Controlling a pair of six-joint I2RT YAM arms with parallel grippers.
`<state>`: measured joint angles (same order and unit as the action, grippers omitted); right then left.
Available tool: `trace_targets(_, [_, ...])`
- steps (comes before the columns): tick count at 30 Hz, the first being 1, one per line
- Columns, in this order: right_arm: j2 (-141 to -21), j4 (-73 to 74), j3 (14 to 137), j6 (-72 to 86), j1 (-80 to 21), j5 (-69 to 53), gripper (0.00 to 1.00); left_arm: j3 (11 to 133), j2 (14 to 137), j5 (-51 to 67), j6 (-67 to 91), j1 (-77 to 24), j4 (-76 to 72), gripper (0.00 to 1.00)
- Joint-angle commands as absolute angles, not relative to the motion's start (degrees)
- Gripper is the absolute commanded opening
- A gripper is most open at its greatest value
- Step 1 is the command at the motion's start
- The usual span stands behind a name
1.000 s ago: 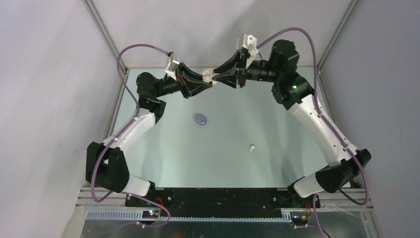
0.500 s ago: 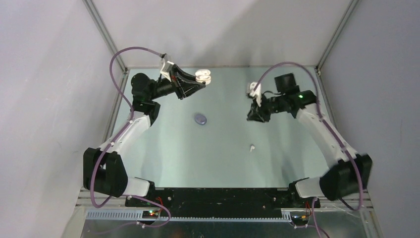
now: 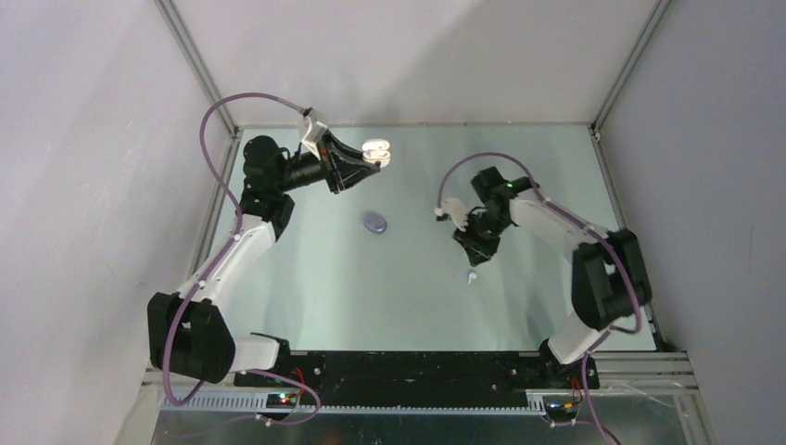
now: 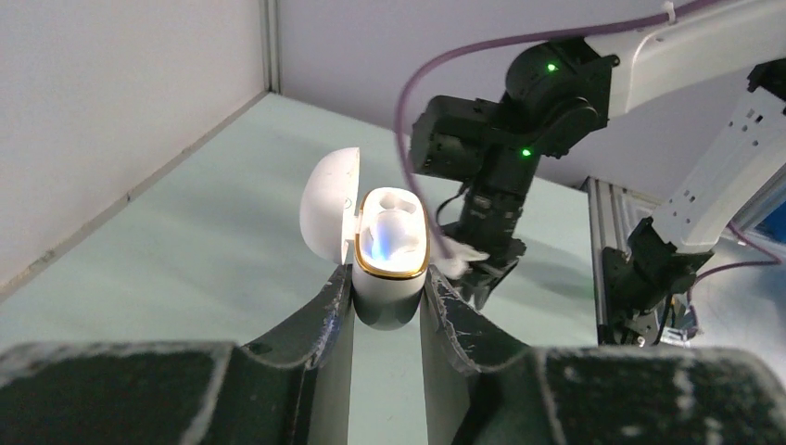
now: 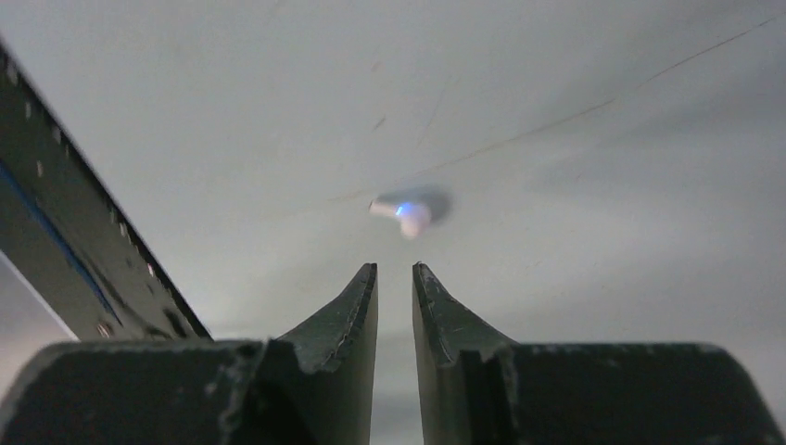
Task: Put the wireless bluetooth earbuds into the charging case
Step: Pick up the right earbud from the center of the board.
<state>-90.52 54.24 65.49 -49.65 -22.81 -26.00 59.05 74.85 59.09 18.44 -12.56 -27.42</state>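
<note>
Right arm has swung back from the far middle, where it met the L arm at the case, and now noses down over the near-centre of the table. Right gripper is empty, fingers nearly together w/ only a narrow slit between. Just ahead of its tips the white earbud lies loose on its side: tiny, rounded head w/ short stem, faint blue glint.

Prob. v. light, hard glossy plastic, so likely to skid or roll if nudged. Best pinched across the head, stem left free, w/ gentle force.

Mid-table sits the purple case, a small pebble, apparently closed.

Far side: left gripper clamps the white case by its base, held up off the table, lid hinged open, gold rim, blue glow inside. Can't tell for sure which wells are filled.
</note>
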Motion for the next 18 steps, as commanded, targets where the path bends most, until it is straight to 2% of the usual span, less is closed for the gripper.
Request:
trace_targets(1, [-97.1,56.3,73.2,-20.2,-27.3,-14.8,0.26,60.6,72.1,57.2,11.3,-12.1,-19.7,0.0])
trace_targets(3, [-96.0,57.0,72.6,-14.3,-29.1,-14.4,0.3,60.4,71.9,57.0,10.9,-12.0,-18.8,0.0])
trace_targets(4, [-96.5,57.4,73.0,-10.1,-29.3,-13.8,0.37,60.4,71.8,56.9,10.8,-12.0,-18.5,0.0])
trace_targets(6, [-98.7,59.3,74.8,-4.8,-27.1,-14.7,0.43,60.4,71.7,56.8,10.6,-12.0,-17.9,0.0])
trace_targets(11, [-104.2,63.4,78.5,6.6,-20.4,-16.4,0.42,60.7,71.1,56.0,9.5,-12.0,-15.9,0.0])
trace_targets(18, [-110.2,66.1,79.9,10.5,-19.7,-16.6,0.4,60.6,70.0,55.4,6.6,-12.0,-10.9,0.0])
